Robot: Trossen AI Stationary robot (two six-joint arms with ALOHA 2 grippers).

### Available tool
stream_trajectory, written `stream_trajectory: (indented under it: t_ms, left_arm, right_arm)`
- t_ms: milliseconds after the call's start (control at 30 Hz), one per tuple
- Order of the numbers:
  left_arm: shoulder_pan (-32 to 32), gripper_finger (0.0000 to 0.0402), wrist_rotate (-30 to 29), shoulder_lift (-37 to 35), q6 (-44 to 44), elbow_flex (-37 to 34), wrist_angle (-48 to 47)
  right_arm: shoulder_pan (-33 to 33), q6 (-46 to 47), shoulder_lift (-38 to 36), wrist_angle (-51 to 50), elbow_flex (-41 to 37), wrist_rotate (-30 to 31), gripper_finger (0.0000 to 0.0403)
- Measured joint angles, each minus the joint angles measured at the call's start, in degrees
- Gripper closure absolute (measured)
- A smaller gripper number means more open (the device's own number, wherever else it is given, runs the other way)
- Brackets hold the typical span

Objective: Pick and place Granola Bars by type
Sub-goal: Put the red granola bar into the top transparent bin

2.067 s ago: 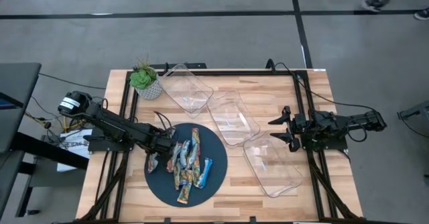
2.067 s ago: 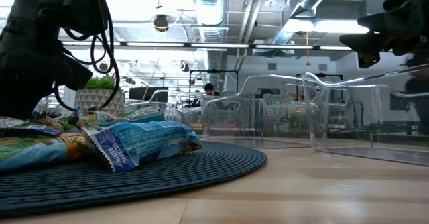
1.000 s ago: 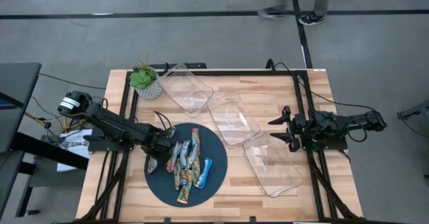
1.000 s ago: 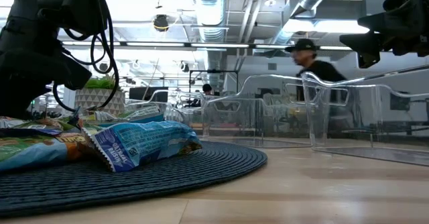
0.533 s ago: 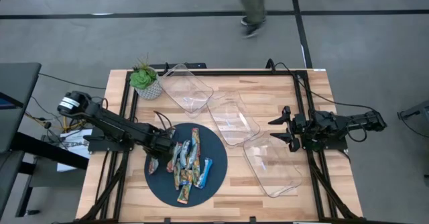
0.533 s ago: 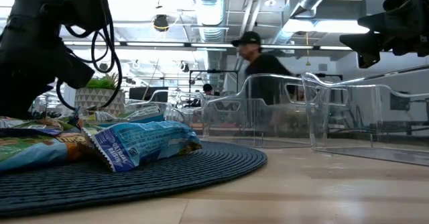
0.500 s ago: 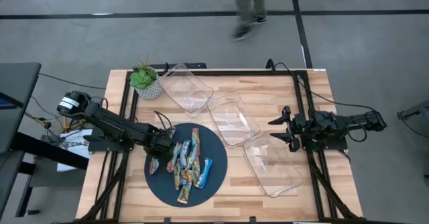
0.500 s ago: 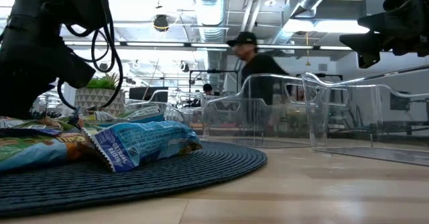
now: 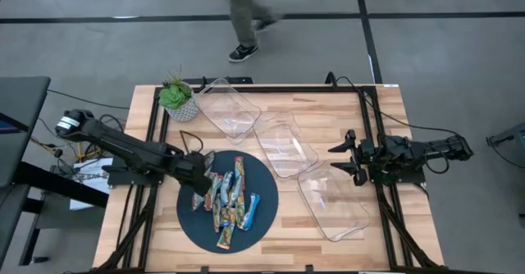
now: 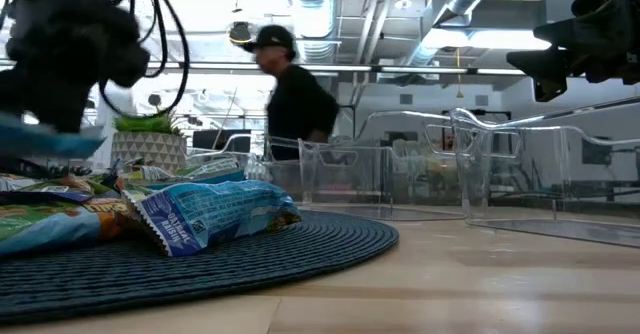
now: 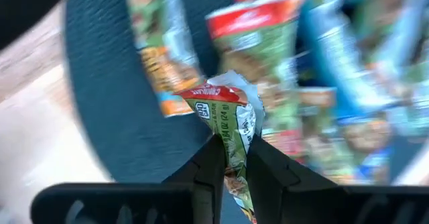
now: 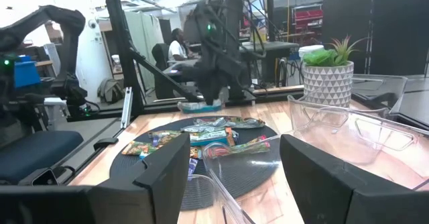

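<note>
Several granola bars (image 9: pixel 230 198) in shiny wrappers lie heaped on a round dark mat (image 9: pixel 194 226) at the table's near left. My left gripper (image 9: pixel 199 175) hangs over the mat's left part, shut on a green and red granola bar (image 11: pixel 225 110), which also shows in the right wrist view as the bar (image 12: pixel 201 106) raised above the heap. My right gripper (image 9: pixel 343 156) stands open at the table's right side, above the wood between two clear trays, with nothing between its fingers. My left gripper pinches the green and red bar between its two fingers, across the bar's flat faces (image 11: pixel 232 142). The bar's red-banded crimped end (image 11: pixel 216 93) sticks out past the fingertips. The fingers slant down from the table's left. The bar is lifted clear of the mat.
Three clear plastic trays lie in a slanting row: one far (image 9: pixel 230 110), one in the middle (image 9: pixel 287 148), one near right (image 9: pixel 333 202). A potted plant (image 9: pixel 176 98) stands at the far left corner. A person (image 9: pixel 243 20) walks past beyond the table's far edge.
My left gripper has gone up from the mat's left edge, and the arm has swung with it. The green and red bar that lay there now hangs clear of the mat between its fingers. A person has walked leftward behind the table.
</note>
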Motion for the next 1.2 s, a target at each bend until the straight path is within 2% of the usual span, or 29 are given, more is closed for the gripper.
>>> stream_trajectory:
  t_ms: [167,367,533,633,800,1033,1200]
  left_arm:
    - [0.0,0.0357,-5.0,-5.7,-2.0,0.0,8.3]
    - [0.0,0.0357,-15.1,-9.6,-2.0,0.0,21.5]
    - [0.2,0.0357,-23.2,-10.1,1.9,0.0,34.0]
    - [1.5,0.0357,-25.7,-10.1,5.4,0.0,40.2]
    - [6.4,0.0357,-25.7,-10.1,10.9,0.0,43.0]
    - [15.9,0.0357,-21.1,-10.1,22.2,0.0,42.8]
    - [23.0,0.0357,-20.8,-10.1,29.8,0.0,42.8]
  right_arm:
    - [0.0,0.0,0.0,0.0,0.0,0.0,0.0179]
    - [0.0,0.0,0.0,0.0,0.0,0.0,0.0179]
    - [0.0,0.0,0.0,0.0,0.0,0.0,0.0179]
    - [0.0,0.0,0.0,0.0,0.0,0.0,0.0179]
    - [0.0,0.0,0.0,0.0,0.0,0.0,0.0179]
    - [0.0,0.0,0.0,0.0,0.0,0.0,0.0179]
    - [0.0,0.0,0.0,0.0,0.0,0.0,0.0179]
